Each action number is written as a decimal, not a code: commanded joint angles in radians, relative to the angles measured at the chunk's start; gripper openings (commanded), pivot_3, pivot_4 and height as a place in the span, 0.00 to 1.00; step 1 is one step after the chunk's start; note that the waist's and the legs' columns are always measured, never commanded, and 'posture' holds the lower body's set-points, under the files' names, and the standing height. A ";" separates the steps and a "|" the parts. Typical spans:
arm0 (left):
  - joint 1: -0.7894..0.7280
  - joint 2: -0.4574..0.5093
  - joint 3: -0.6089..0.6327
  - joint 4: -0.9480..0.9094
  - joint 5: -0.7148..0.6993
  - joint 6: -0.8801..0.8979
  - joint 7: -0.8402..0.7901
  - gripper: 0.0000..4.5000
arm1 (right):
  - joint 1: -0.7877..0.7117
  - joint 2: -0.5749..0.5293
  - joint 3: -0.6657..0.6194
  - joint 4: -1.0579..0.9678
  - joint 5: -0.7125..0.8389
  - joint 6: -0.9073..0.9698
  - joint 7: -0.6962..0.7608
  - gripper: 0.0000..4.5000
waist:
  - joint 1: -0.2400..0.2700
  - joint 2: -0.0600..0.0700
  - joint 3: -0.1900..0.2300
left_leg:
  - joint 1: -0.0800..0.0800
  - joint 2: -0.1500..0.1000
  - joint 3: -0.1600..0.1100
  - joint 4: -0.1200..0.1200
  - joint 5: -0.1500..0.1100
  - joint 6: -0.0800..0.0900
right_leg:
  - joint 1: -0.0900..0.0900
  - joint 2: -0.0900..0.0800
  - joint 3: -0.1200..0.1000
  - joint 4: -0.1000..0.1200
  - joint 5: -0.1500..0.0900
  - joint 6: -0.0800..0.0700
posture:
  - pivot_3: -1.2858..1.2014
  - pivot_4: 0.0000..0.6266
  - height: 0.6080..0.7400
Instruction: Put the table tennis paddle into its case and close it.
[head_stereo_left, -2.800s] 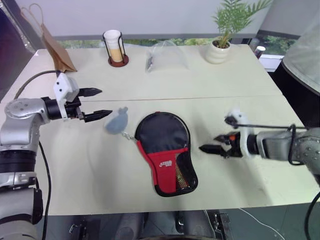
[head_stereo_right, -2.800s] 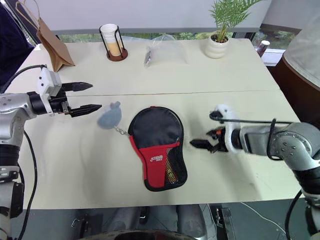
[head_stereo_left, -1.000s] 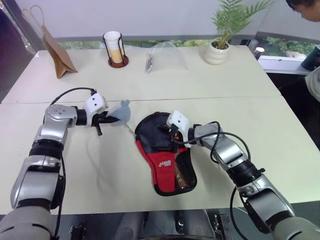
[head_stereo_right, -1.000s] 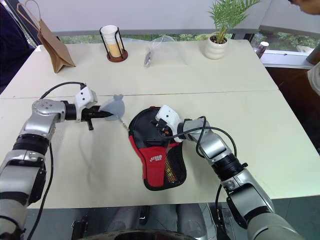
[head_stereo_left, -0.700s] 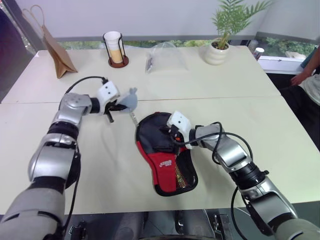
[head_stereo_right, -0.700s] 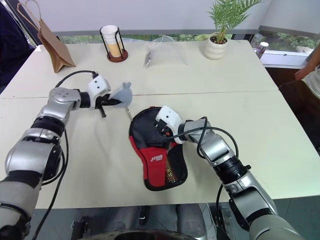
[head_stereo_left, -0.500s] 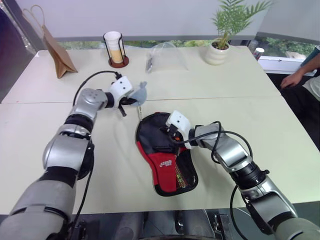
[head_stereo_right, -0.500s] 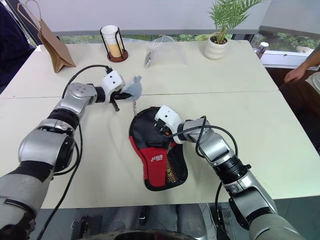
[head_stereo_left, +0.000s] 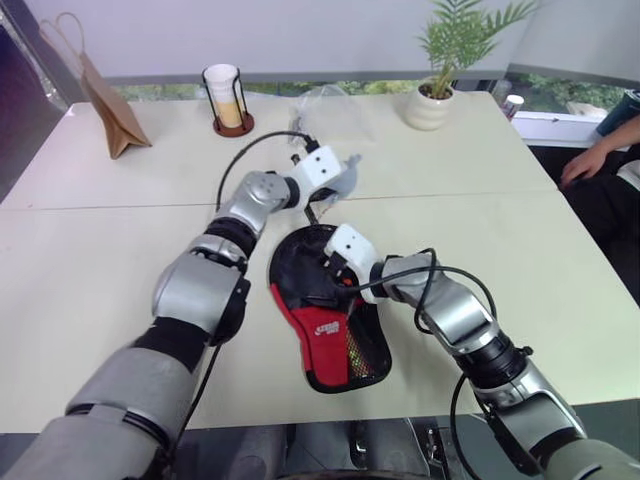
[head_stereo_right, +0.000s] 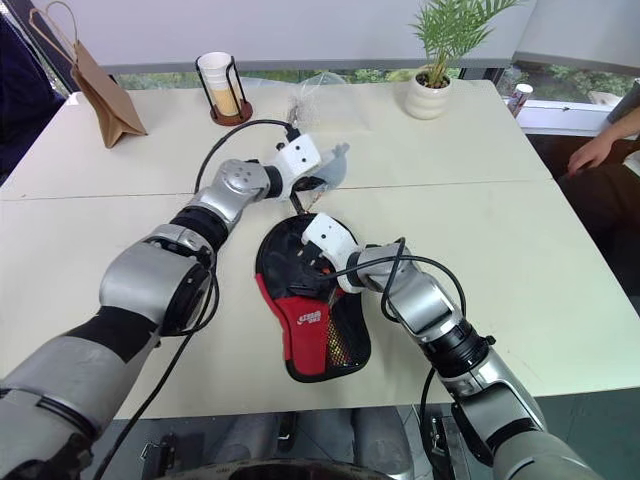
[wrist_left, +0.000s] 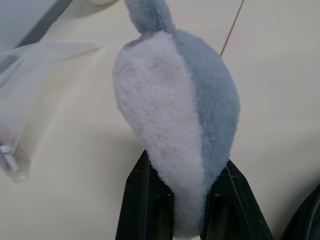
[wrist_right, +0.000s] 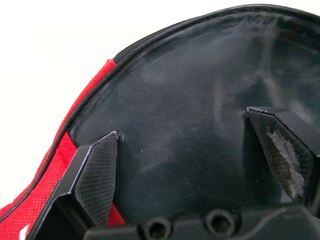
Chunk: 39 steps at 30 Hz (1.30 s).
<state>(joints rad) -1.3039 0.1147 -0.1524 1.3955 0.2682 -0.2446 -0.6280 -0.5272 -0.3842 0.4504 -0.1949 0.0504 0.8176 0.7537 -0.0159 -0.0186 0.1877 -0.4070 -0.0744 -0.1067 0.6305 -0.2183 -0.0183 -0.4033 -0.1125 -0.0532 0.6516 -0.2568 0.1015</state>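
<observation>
Black and red case (head_stereo_left: 325, 305) flat on the cream table (head_stereo_left: 560, 280), round end away from the robot, narrow mesh end toward the near edge. Paddle not picked out apart from the black fabric; possibly inside, hard to tell from these views. Left gripper (head_stereo_right: 322, 183) reaching across above the case's far rim, fingers (wrist_left: 145, 200) pinched tight on a blue-grey and white plush charm (wrist_left: 175, 125), held clear of the table. Thin link running from the charm down toward the case's top rim (head_stereo_right: 297, 208); probably the zipper pull, though too fine to be sure. Right gripper (wrist_right: 192, 150) low over the case's round black part, fingers (wrist_right: 97, 172) spread wide with the black panel between them, nothing clamped; contact with the fabric unclear. Zipper rim and red strip seen along the case's edge in the right wrist view. At the table's far side: brown paper bag (head_stereo_left: 105, 95), cup in a wire holder (head_stereo_left: 227, 97), clear plastic bag (head_stereo_left: 325, 100), potted plant (head_stereo_left: 440, 70). A person's hand (head_stereo_right: 590, 155) beyond the table's right edge.
</observation>
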 joint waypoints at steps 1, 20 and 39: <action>-0.069 -0.054 0.053 -0.033 -0.039 -0.006 -0.019 0.00 | 0.078 0.006 0.111 0.045 -0.011 0.089 -0.002 1.00 | 0.000 0.000 0.000 | 0.000 0.000 0.000 0.000 0.000 0.000 | 0.000 0.000 0.000 0.000 0.000 0.000 | 0.52 0.24 1.00; -0.050 -0.119 0.209 -0.045 -0.169 0.143 -0.380 0.29 | 0.085 -0.007 0.095 0.045 -0.013 0.102 -0.021 1.00 | 0.001 0.001 -0.001 | 0.000 0.000 0.000 0.000 0.000 0.000 | 0.001 0.000 0.000 0.000 0.000 0.000 | 0.52 0.24 1.00; -0.061 0.042 0.300 -0.096 -0.279 0.209 -0.471 0.83 | 0.032 -0.066 0.026 0.112 -0.012 0.013 0.041 1.00 | 0.001 0.002 -0.002 | 0.000 0.000 0.000 0.000 0.000 0.000 | 0.001 -0.001 0.000 -0.001 0.000 0.000 | 0.52 0.24 1.00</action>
<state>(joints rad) -1.3564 0.1325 0.1398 1.3343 0.0088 -0.0266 -1.0755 -0.5367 -0.4016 0.4479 -0.1698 0.0630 0.7896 0.7884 -0.0152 -0.0164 0.1857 -0.4066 -0.0748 -0.1068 0.6308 -0.2184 -0.0182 -0.4019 -0.1131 -0.0537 0.6508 -0.2567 0.1015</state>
